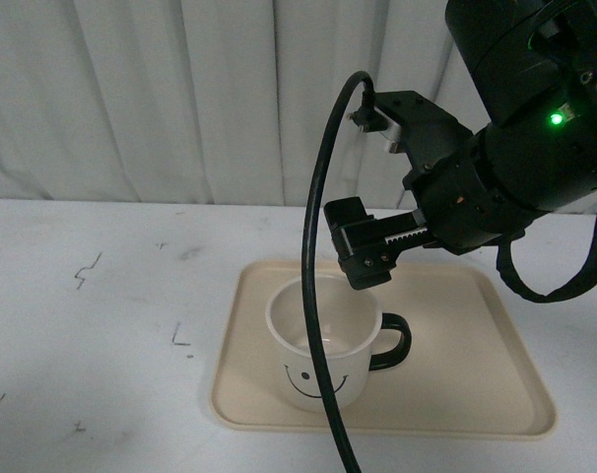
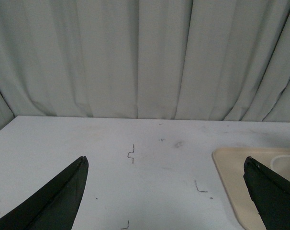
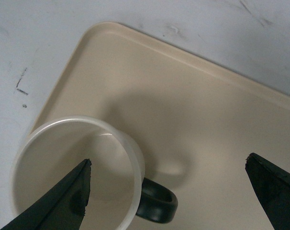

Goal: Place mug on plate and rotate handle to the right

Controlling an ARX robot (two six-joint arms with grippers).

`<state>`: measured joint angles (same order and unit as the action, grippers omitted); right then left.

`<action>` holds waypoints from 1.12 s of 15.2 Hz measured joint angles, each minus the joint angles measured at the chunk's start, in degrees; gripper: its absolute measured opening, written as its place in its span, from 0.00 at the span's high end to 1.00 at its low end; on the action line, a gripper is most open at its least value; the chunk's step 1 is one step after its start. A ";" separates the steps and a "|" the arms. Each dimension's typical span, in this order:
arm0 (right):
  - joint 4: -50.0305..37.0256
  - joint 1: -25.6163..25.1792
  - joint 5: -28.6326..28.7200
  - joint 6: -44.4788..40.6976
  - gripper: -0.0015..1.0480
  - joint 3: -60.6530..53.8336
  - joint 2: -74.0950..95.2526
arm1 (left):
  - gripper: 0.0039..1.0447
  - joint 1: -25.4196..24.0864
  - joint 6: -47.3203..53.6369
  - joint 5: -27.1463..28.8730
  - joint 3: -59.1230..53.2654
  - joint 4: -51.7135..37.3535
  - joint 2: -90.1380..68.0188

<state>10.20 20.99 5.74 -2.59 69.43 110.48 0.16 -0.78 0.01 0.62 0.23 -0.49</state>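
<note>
- The table point(image 1: 101, 325) has a flat white top, scuffed and dotted with dark pen marks point(image 1: 87, 268): short hooked strokes and small crosses.
- A pale pleated curtain point(image 1: 180, 99) hangs along the table's far edge and fills the whole background.
- The plate point(image 1: 456, 335), a beige tray with rounded corners and a low rim, lies flat near the table's front edge, right of its middle.
- The mug point(image 1: 323, 345) stands upright on the plate, in its left half and towards its near rim. Its inside is pale and bare.
- Its black handle point(image 1: 395, 340) points towards the table's right edge.
- A black smiley face point(image 1: 313, 377), the one drawing to be seen, looks towards the table's front edge.
- The right gripper point(image 3: 168, 163) hangs above the mug and the plate. Its jaws are spread wide and have hold of nothing, and it is clear of the rim.
- A black cable point(image 1: 313, 296) loops down from the right arm and crosses in front of the mug.
- A small green light point(image 1: 556, 119) glows on the right arm's body.
- The left gripper point(image 2: 165, 159) is over bare table to the left of the plate. Its jaws are also wide apart, with nothing between them.
</note>
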 joint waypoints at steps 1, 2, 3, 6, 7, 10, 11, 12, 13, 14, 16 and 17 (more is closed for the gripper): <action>-0.31 0.42 -0.31 -0.07 0.06 0.74 1.07 | 0.06 0.00 0.00 0.00 0.00 0.00 0.00; -0.33 0.68 -0.39 -0.11 0.06 1.68 2.51 | 0.06 0.00 0.00 0.00 0.00 0.00 0.00; 0.02 0.76 -0.35 -0.11 0.06 2.54 3.85 | 0.06 0.00 0.02 0.00 0.00 0.00 0.00; 0.46 0.79 -0.37 -0.11 0.06 3.52 6.38 | 0.06 0.00 0.00 0.00 0.00 0.02 0.00; 0.22 0.76 -0.35 -0.11 0.07 3.85 7.06 | 0.06 0.00 0.00 0.00 0.00 0.00 0.00; 0.33 0.31 0.33 -0.24 0.31 5.77 9.57 | 0.06 0.00 0.00 0.00 0.00 0.00 0.00; 0.57 0.31 1.01 -0.24 0.40 6.12 10.05 | 0.06 0.00 0.00 0.00 0.00 0.00 0.00; 0.59 0.31 1.60 -0.22 0.52 6.60 10.71 | 0.06 0.00 0.00 0.00 0.00 0.00 0.00; 0.72 0.26 2.05 -0.24 0.63 6.99 11.13 | 0.06 0.00 0.00 0.00 0.00 0.00 0.00; 0.79 0.24 2.36 -0.24 0.70 7.06 11.32 | 0.06 0.00 0.00 0.00 0.00 0.00 0.00; 1.09 -0.17 3.65 -0.55 0.87 6.97 11.28 | 0.06 0.00 0.00 0.00 0.00 0.00 0.00; 0.87 -0.52 4.76 -1.36 0.96 6.38 10.73 | 0.06 0.00 0.00 0.00 0.00 0.00 0.00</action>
<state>11.07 20.47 10.50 -3.95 75.81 121.21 0.16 -0.78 0.01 0.62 0.23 -0.49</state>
